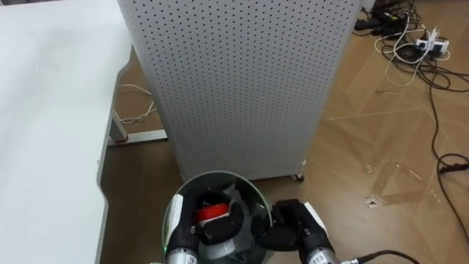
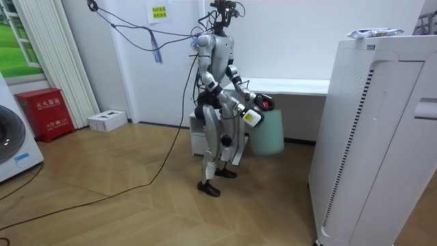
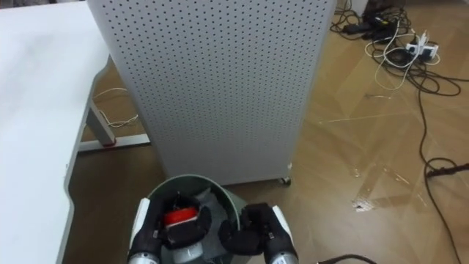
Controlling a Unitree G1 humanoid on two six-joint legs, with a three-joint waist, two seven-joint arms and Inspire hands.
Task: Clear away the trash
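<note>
A pale green garbage bin point(image 1: 220, 177) hangs off the floor in front of me, held up by my right hand, clear of a white perforated cabinet. My left hand point(image 1: 192, 229) hovers over the bin's mouth, its dark fingers curled round a red piece of garbage point(image 1: 212, 213). More grey and dark rubbish lies inside the bin beneath it. My right hand point(image 1: 287, 224) is at the bin's right rim, fingers closed on it, holding the bin. In the room view I stand upright facing the bin point(image 2: 268, 134), my left hand held out above it and my right hand on its rim.
The white perforated cabinet point(image 1: 227, 81) rises beyond the bin. A white table point(image 1: 44, 110) runs along my left. Cables and a power strip point(image 1: 410, 40) lie on the wooden floor at the far right. A tall white appliance point(image 2: 382, 137) stands on the room view's right.
</note>
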